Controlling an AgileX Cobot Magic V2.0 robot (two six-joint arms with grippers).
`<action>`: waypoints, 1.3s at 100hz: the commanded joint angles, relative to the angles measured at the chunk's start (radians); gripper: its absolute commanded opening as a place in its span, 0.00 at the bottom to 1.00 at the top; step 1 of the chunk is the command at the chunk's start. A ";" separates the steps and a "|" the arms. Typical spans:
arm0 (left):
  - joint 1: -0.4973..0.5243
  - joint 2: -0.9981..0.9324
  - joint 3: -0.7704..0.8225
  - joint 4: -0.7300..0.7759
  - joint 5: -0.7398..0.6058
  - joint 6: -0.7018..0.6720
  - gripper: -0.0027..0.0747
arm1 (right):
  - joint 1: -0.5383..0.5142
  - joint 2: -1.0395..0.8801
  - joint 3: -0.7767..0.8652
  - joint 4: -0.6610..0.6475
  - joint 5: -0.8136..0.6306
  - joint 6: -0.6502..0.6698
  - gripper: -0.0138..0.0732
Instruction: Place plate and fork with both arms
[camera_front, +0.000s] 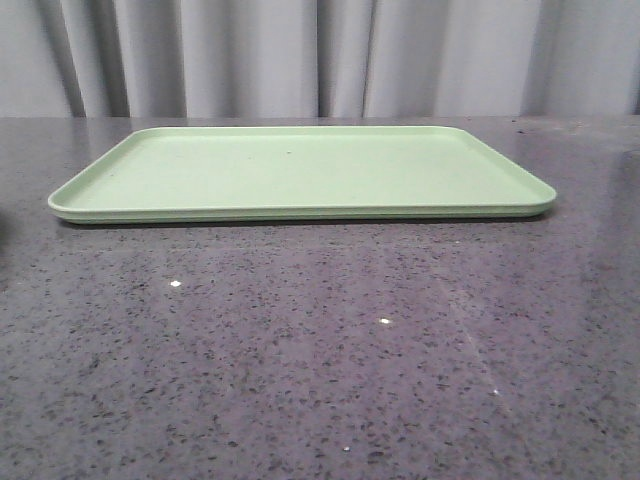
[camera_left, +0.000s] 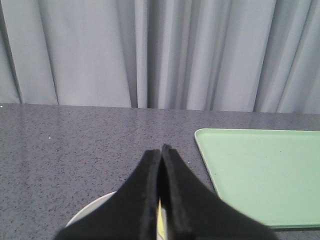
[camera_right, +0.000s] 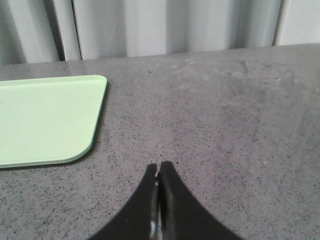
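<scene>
Black left gripper (camera_left: 161, 150) and right gripper (camera_right: 159, 167) hover, fingertips together.

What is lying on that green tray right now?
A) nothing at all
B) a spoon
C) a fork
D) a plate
A: in the front view the green tray shows only its bare surface, and the parts of it seen from both wrist cameras are bare too. A white plate edge shows off the tray, on the table under the left pincer.
</scene>
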 joint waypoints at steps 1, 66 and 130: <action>0.001 0.082 -0.101 -0.013 -0.016 -0.008 0.01 | -0.004 0.077 -0.103 -0.004 0.006 -0.012 0.08; 0.001 0.303 -0.235 -0.007 0.007 -0.008 0.01 | -0.004 0.368 -0.341 0.001 0.112 -0.012 0.18; 0.001 0.303 -0.223 0.002 0.004 -0.008 0.70 | -0.004 0.368 -0.340 0.001 0.120 -0.012 0.68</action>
